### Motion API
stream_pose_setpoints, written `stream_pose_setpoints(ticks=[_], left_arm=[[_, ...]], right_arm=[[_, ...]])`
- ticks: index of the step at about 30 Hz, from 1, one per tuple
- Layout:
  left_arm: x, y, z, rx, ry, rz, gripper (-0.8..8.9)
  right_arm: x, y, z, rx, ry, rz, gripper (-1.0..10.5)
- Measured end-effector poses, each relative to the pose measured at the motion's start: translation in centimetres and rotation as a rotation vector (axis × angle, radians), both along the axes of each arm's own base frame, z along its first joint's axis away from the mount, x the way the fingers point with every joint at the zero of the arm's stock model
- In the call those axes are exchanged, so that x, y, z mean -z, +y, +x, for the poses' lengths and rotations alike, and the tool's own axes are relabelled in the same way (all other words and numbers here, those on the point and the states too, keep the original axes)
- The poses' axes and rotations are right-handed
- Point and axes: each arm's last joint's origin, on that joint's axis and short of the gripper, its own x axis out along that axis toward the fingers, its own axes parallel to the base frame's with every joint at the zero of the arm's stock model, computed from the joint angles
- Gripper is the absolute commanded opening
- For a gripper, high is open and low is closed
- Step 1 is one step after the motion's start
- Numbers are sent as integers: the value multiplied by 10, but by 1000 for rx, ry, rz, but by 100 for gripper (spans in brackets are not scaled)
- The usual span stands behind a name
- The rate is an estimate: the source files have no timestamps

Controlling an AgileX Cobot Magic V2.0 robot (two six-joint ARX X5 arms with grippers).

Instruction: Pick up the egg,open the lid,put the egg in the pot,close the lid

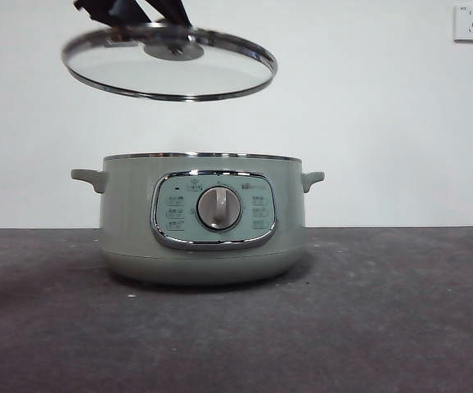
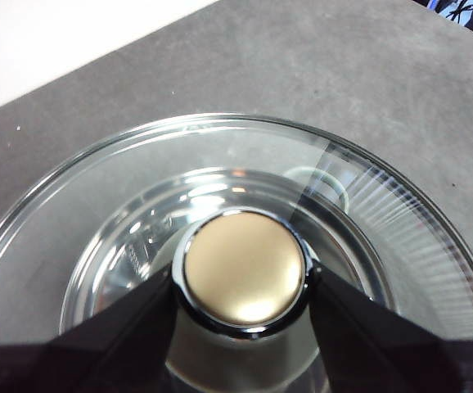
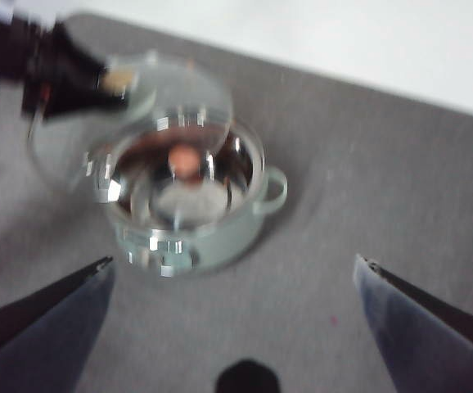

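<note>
Small brown-orange oval egg [image 3: 185,160] lies inside the large round sage-green electric pot [image 1: 203,219], visible in the right wrist view on the shiny inner bowl; the front view hides it behind the pot wall. Round glass lid with chrome rim [image 1: 169,72] hangs in the upper left of the front frame, tilted, well clear of the pot rim and offset to the frame's left. Left gripper [image 2: 245,274] has its jaws clamped on either side of the lid's knob [image 2: 245,268], which reads golden in that view. Right gripper [image 3: 235,274] sits high above the grey table [image 1: 384,327], jaws spread wide and empty. Judgement: step in hand is closing the lid. To do it well: bring the lid over the pot's centre, level it, lower until the rim seats all round, then release.
</note>
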Motion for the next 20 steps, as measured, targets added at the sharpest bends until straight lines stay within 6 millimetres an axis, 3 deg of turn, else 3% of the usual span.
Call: stream_pose_setpoints(ticks=[9,13,20], left_arm=[[40,-20,27,22,88,38,-6],[47,-27,33,30,86,38,-6],[67,-34,43,21,131,75,-6]], right_arm=[[47,-18,-33,46,42,-38,497],[54,-27,-50,72,24,-18,497],[59,-28,-49,96,40,-34,497]])
